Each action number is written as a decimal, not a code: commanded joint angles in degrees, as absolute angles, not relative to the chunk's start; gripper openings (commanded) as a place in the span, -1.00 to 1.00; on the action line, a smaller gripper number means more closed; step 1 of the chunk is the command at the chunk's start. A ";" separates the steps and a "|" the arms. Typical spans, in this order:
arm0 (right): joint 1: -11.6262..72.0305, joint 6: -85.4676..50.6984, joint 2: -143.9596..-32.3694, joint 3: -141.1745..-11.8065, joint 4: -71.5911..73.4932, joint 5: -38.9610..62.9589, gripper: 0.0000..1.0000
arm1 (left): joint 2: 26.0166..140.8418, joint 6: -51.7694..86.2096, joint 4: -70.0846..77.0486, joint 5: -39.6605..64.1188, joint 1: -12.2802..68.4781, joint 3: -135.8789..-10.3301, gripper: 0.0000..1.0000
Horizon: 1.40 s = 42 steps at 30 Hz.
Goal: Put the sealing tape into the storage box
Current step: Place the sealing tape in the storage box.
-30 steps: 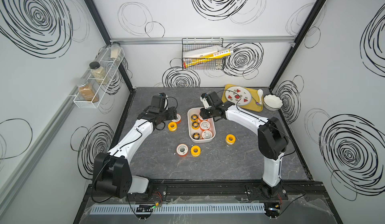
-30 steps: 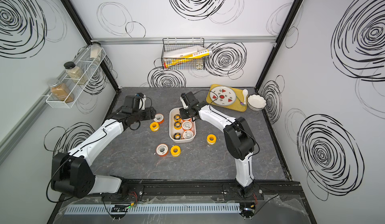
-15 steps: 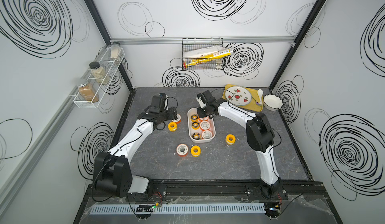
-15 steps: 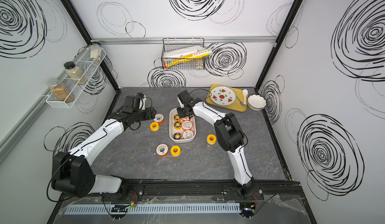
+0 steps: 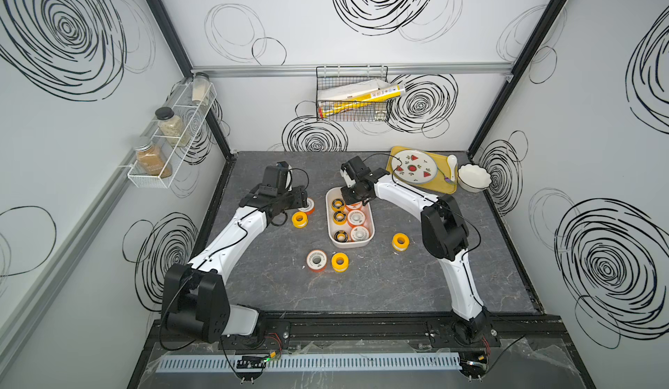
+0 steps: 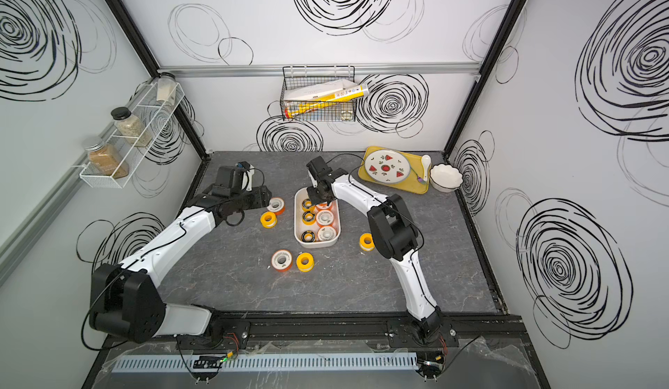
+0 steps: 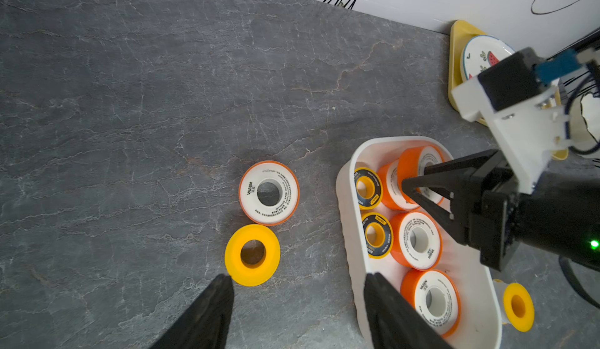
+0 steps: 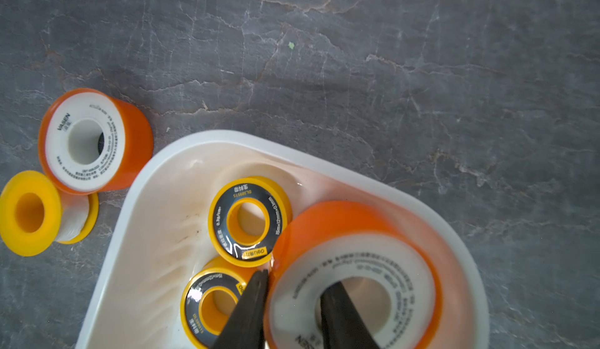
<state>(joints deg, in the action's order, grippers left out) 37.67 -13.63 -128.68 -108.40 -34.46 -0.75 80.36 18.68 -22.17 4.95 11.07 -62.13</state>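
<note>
Noting right gripper (image 8: 297, 280): clamped on the wall of the held spool (image 8: 354, 233), one finger down its centre hole, one outside. Spool tilted, low over the far end of the storage box (image 8: 201, 137), beside a black-faced spool (image 8: 248, 222). (M.)

Risk at release? (J.)

Inner finger could snag the hole on the way up and lift the spool out with it. Tilted as it is, it may also land on edge and roll onto its neighbours, or ride up the rounded corner. (M.)

Other side? (J.)

Jaws of the left gripper (image 7: 297, 279) apart, empty, hovering just beside the loose yellow spool (image 7: 272, 253); loose orange spool (image 7: 289, 194) next beyond. In the left wrist view one finger lines up with the box rim. A straight descent might strike the rim and shove the box under the right arm. (M.)

Anything else? (J.)

Seven spools in or over the box, five on the table (image 5: 398, 289). Box floor filling up; later spools will likely stack and could slide out. (M.)
</note>
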 commanded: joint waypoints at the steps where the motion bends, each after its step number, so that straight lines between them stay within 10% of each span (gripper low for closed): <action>1: 37.53 -13.18 -130.30 -110.46 -37.66 -1.76 -0.36 | 80.90 18.73 -21.18 5.06 10.37 -62.67 0.42; 42: 37.97 -13.44 -122.25 -110.43 -38.57 -3.65 -0.06 | 82.10 18.56 -21.62 5.19 10.33 -62.93 0.42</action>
<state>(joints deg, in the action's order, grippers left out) 37.80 -13.26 -128.57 -111.90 -39.99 -3.44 81.36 18.68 -22.55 4.95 11.07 -62.13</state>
